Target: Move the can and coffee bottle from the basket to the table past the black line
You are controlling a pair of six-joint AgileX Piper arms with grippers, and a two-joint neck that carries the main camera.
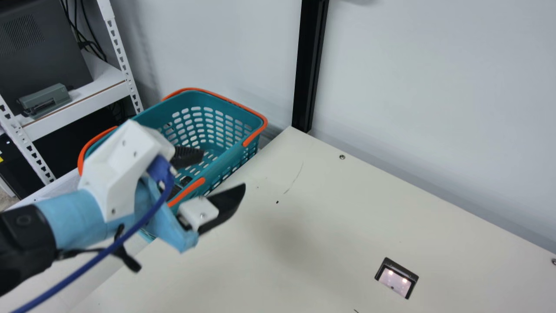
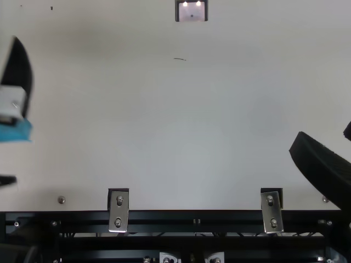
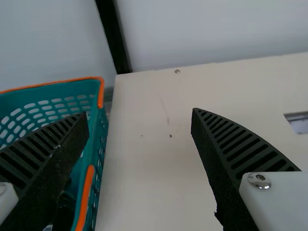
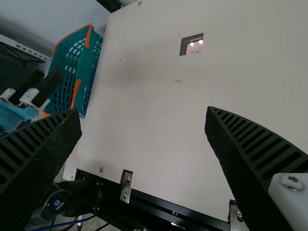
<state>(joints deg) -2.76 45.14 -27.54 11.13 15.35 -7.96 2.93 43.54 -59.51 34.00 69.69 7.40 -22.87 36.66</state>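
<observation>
Gaping like the right gripper (image 4: pixel 143 111), the left gripper (image 1: pixel 223 168) needed centering inside the basket (image 1: pixel 226 161) before straddling what was perhaps the coffee bottle (image 1: pixel 186 180).

In the main view, a white rack with slotted uprights stands at the far left, and its shelf (image 1: pixel 87 108) bears a big dark grey box (image 1: pixel 47 48) with a vented patch. Just beside the box's base sits a small grey-green device (image 1: pixel 45 100). Black cables (image 1: pixel 93 45) dangle behind. A black post (image 1: pixel 309 65) rises against the pale wall (image 1: pixel 434 108) at the corner of the table (image 1: pixel 330 217). Near that post is a small screw (image 1: pixel 342 157), and nearer in are a thin curved scratch (image 1: pixel 295 178) and a dark speck (image 1: pixel 277 202). A dark-framed rectangular opening (image 1: pixel 399 266) shows two bright spots. In the top view, two metal brackets (image 2: pixel 118 211) (image 2: pixel 271 211) grip the near edge, well apart.
</observation>
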